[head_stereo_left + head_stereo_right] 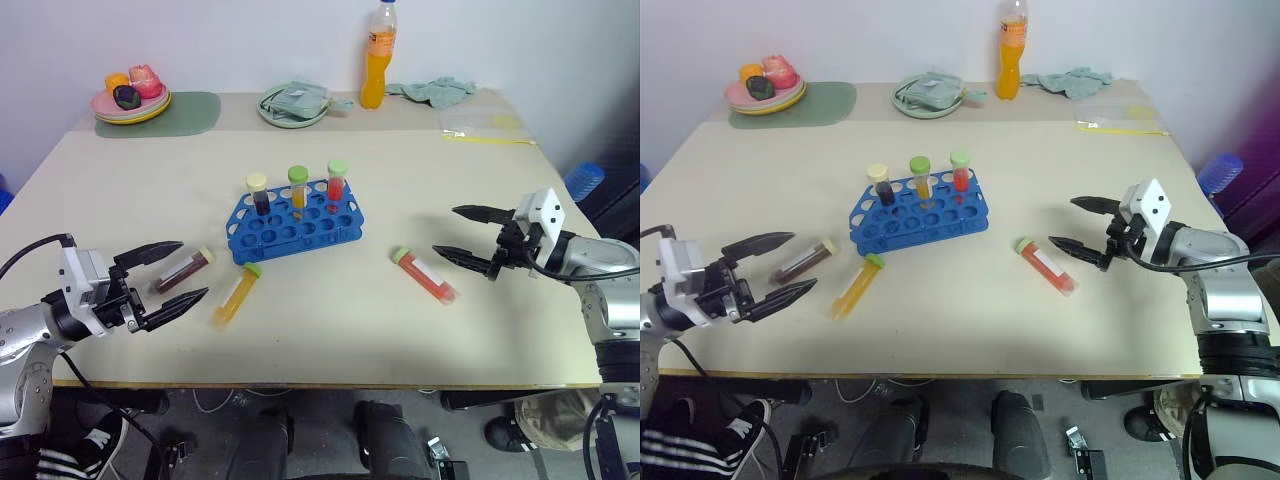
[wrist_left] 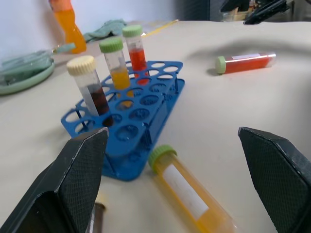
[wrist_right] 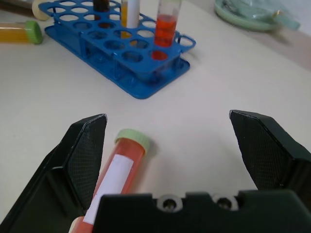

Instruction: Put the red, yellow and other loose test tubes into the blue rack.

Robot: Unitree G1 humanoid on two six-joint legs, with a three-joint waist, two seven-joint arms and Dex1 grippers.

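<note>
Claws both stand wide and empty, your right claw (image 1: 463, 235) just beside the red tube (image 1: 424, 274) lying on the table (image 1: 400, 340), so grip its smooth, roll-prone, probably light barrel mid-length, clear of the green cap, for the blue rack (image 1: 295, 222).

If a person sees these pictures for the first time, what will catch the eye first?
The blue rack at the table's middle, with three capped tubes standing in its back row. Loose tubes lie around it: a red tube to its right before the open right claw, a yellow tube and a dark tube near the open left claw.
</note>
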